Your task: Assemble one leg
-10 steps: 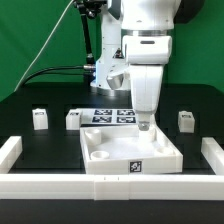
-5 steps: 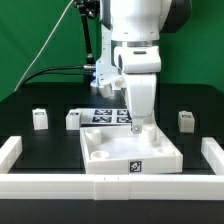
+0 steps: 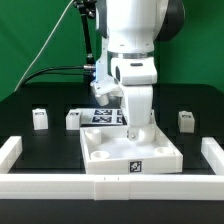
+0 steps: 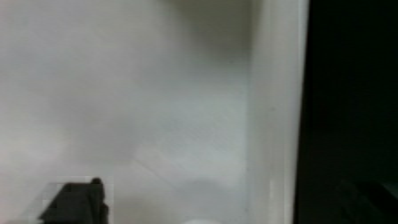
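The white square panel [image 3: 130, 152] lies on the black table, and in the wrist view [image 4: 143, 100] it fills most of the picture as a blurred white surface. My gripper [image 3: 135, 129] points straight down over the panel's back part, close to its surface. In the wrist view one dark finger [image 4: 75, 204] shows far from the other side, so the jaws stand wide apart with the panel's edge seen between them. Three legs stand on the table: two at the exterior view's left [image 3: 39, 118] [image 3: 73, 118] and one at its right [image 3: 186, 120]. A fourth leg is not in view.
The marker board [image 3: 108, 115] lies behind the panel, partly hidden by the arm. Long white border rails run along the front [image 3: 110, 186], the left [image 3: 9, 153] and the right [image 3: 213, 153]. Cables hang behind the arm.
The arm and gripper have moved toward the exterior view's left along the panel's back part. The legs and the panel have not moved.
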Robot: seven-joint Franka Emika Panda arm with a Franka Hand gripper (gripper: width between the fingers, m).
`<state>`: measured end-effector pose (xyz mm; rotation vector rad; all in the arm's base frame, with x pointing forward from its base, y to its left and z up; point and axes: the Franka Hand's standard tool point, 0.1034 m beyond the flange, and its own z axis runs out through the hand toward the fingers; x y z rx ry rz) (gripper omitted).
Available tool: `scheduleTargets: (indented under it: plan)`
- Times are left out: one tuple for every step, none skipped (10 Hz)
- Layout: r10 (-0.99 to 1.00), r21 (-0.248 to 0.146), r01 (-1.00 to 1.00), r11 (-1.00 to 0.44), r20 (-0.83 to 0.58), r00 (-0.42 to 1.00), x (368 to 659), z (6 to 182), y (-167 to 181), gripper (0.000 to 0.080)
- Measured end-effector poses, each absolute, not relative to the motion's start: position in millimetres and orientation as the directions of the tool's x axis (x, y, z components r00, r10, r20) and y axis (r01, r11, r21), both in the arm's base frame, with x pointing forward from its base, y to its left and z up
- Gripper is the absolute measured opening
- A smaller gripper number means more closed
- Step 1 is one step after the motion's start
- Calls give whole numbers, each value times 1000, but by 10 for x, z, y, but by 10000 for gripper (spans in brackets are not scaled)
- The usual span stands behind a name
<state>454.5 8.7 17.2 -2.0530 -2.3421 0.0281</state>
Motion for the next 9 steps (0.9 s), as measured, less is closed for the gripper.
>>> scheduleTargets:
  plan:
    - [991, -40, 990, 133, 11, -133, 4532, 123, 92, 650]
    - [991, -47, 990, 132, 12, -132, 4523, 88, 91, 650]
    - [992, -51, 990, 129, 13, -129, 4511, 68, 83, 650]
    - [992, -50, 991, 125, 13, -125, 4515, 74, 84, 650]
    - [993, -49, 992, 120, 12, -119, 4520, 80, 84, 650]
    - [993, -52, 991, 120, 13, -119, 4511, 70, 83, 520]
    - [993, -52, 991, 119, 13, -119, 4508, 68, 82, 520]
    - [993, -53, 991, 119, 13, -119, 4506, 67, 82, 381]
    - [993, -53, 991, 119, 13, -119, 4503, 65, 82, 247]
